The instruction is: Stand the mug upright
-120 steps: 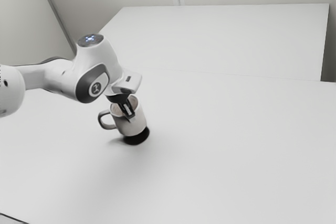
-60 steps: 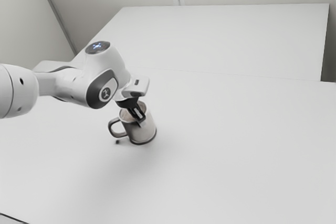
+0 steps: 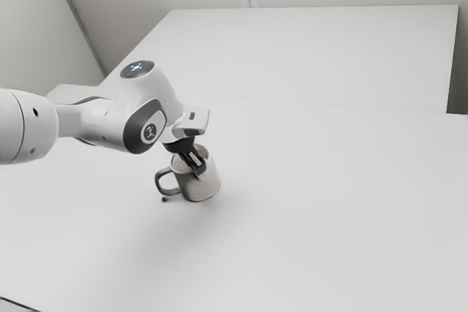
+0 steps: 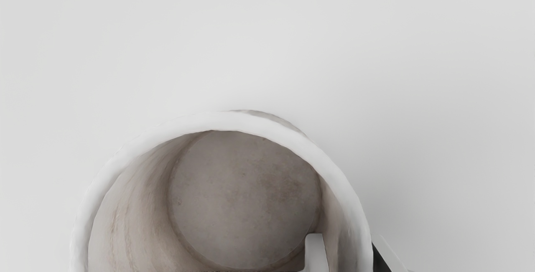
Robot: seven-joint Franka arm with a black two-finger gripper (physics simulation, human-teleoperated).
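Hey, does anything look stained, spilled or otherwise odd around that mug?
No spill that I see. The mug looks roughly upright, but its inside has brownish streaks and darker mottling on the bottom, perhaps stains or just its finish. A small dark spot by the handle looks odd too; it may be only shadow.

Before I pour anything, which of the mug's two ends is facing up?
The mug's open end, ringed by its rim; the closed bottom is the end toward the table.
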